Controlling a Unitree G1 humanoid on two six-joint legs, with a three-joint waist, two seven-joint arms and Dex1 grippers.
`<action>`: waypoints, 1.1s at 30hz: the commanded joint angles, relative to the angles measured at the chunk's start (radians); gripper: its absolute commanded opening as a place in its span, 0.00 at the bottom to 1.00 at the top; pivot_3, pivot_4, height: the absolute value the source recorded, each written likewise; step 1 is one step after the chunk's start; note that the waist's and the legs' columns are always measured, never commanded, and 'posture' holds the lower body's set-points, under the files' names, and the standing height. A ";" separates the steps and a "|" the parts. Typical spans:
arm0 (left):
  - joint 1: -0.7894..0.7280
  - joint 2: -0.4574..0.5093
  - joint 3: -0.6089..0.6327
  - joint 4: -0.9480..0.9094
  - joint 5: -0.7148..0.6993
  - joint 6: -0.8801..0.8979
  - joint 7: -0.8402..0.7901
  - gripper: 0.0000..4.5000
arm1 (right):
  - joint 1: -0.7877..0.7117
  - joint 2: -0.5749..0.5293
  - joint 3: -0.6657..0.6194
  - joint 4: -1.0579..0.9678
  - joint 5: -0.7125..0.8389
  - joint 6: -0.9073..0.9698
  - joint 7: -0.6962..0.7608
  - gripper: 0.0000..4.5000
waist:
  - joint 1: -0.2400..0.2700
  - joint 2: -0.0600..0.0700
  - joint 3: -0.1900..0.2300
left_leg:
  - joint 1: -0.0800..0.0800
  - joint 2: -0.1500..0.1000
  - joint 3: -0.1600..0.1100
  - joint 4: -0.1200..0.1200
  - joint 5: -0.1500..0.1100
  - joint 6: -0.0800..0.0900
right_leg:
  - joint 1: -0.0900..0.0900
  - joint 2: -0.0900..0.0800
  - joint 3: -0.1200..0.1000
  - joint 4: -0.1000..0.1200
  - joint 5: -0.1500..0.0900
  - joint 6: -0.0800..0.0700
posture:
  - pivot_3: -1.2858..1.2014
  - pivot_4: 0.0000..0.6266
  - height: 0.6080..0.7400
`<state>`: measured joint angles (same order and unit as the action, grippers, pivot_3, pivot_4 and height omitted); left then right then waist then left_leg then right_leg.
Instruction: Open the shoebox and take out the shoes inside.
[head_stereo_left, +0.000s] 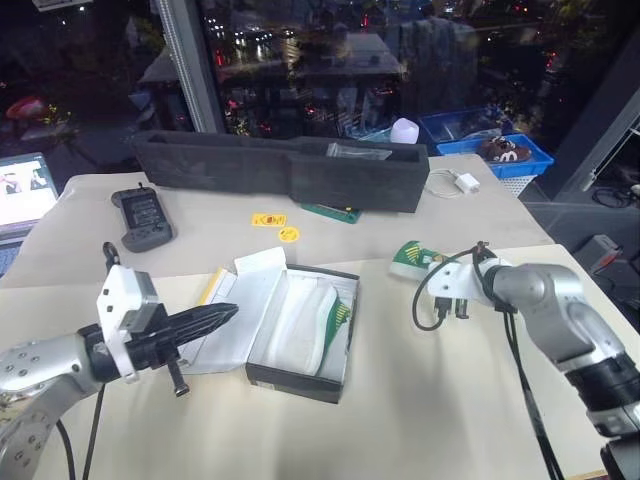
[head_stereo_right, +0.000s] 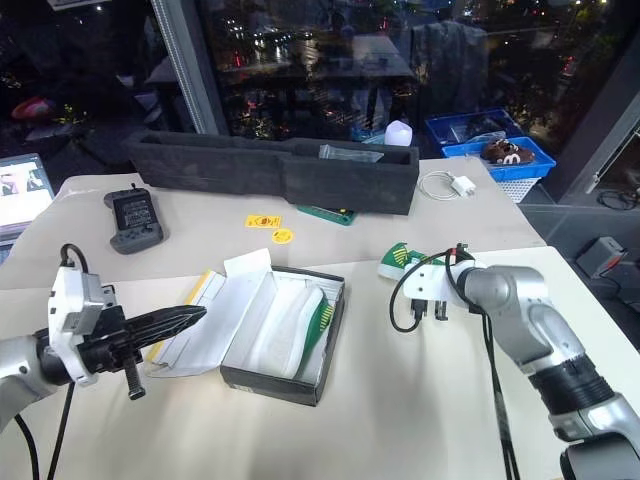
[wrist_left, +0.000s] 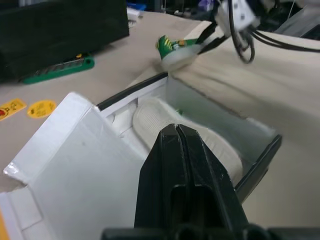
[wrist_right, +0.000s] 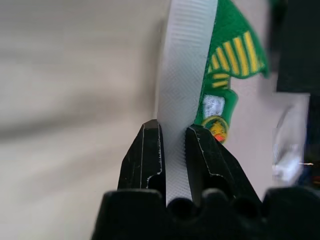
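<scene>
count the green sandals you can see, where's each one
2. One sandal is out of the shoebox, pinched by its white sole in the right gripper at the table, right of the box. The other sandal lies sole-up inside the open box.

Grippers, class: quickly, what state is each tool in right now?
Left tool: shut, holding nothing, above the open shoebox.
Right tool: shut on a green sandal.
</scene>
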<state>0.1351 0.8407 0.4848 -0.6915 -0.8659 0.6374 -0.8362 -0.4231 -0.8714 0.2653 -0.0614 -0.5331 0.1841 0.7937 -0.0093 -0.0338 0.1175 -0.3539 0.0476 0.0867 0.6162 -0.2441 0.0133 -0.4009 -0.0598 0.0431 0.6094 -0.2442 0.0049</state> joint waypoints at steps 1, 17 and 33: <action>-0.033 0.018 -0.016 -0.005 -0.014 0.006 0.013 0.00 | 0.052 0.021 -0.002 -0.086 -0.060 0.037 -0.046 0.07 | -0.003 0.000 0.000 | 0.000 0.000 0.000 0.000 0.000 0.000 | 0.001 0.000 0.000 0.000 0.000 0.000 | 0.52 0.24 1.00; -0.070 0.019 -0.059 0.017 0.002 0.000 0.009 0.00 | 0.180 0.138 -0.078 -0.208 0.074 0.223 0.085 0.70 | -0.005 -0.005 -0.003 | 0.005 0.001 -0.003 0.000 0.000 0.000 | 0.007 0.003 -0.001 0.000 -0.001 0.000 | 0.52 0.24 1.00; -0.072 0.020 -0.042 0.045 -0.015 0.018 0.015 0.00 | -0.453 0.194 -0.006 -0.251 0.576 0.057 0.508 0.70 | -0.014 -0.002 0.001 | 0.007 0.004 -0.005 -0.005 0.000 0.000 | 0.005 0.008 -0.001 0.002 -0.001 -0.004 | 0.52 0.24 1.00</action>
<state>0.0665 0.8509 0.4125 -0.6465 -0.8656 0.6548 -0.8244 -0.8841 -0.6871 0.2102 -0.3217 0.0306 0.3126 1.2847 -0.0237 -0.0357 0.1188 -0.3474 0.0521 0.0812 0.6112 -0.2442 0.0136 -0.3962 -0.0518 0.0411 0.6111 -0.2452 0.0009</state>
